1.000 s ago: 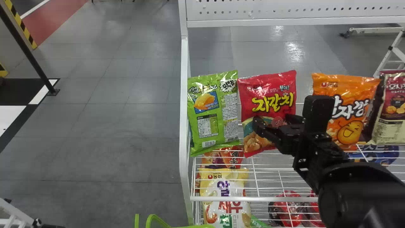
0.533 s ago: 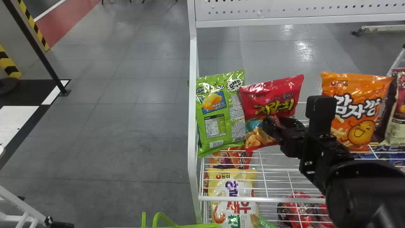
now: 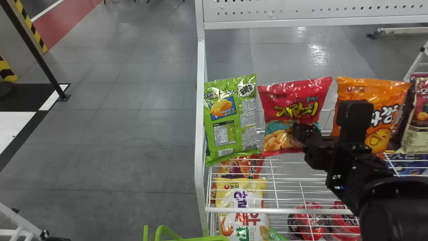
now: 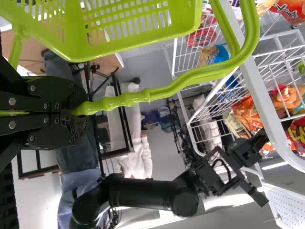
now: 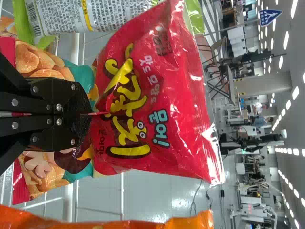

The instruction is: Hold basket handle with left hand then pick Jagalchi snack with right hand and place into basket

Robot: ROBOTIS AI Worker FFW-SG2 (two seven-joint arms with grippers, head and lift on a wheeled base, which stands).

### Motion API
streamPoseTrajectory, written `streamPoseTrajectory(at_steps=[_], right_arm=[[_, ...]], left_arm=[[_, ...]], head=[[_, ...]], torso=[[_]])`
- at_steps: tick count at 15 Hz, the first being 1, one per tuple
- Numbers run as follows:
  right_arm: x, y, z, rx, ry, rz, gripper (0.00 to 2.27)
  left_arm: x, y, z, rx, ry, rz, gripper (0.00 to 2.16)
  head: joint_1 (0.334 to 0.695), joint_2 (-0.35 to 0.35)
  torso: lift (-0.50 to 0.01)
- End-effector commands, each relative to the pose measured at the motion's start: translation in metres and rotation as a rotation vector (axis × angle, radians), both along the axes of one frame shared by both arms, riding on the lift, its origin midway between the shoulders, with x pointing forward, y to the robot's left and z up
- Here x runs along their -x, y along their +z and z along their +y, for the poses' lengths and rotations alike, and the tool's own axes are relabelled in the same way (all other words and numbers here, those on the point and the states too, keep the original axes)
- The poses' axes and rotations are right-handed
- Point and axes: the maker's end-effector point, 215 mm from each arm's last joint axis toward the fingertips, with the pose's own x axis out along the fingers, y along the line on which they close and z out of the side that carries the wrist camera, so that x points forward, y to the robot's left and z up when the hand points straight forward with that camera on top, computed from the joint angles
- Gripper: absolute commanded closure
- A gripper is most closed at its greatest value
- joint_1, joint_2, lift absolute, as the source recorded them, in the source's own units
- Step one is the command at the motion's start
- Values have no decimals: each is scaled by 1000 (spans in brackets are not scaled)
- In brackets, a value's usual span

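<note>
The right gripper (image 3: 303, 130) has a fold of the red Jagalchi snack bag (image 3: 296, 100) pinched at its front, between the green snack bag (image 3: 222, 130) and the orange one (image 3: 374, 92). The left gripper (image 4: 78, 110) (handle duty, evidently) is clenched around the lime-green basket's (image 4: 138, 46) handle (image 4: 176, 88).

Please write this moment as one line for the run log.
right gripper: pinches glossy red Jagalchi snack bag | left gripper: holds lime-green plastic handle of matching slotted basket | placing: not yet done
</note>
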Motion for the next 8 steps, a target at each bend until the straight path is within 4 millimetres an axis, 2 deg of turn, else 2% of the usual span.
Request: streamPoseTrajectory(at_steps=[1,6,8], right_arm=[[23,9,-7,1,-5,45,2250],[89,27,-8,14,13,166,2250],[121,14,-11,22,17,254,2250]], left_arm=[[-1,2,0,9,-4,-8,2142],[-1,2,1,11,-4,-9,2142],[-2,2,0,11,-3,-14,2142]], head=[[695,61],[695,56],[695,57]], torso=[[-9],[-9],[-9]])
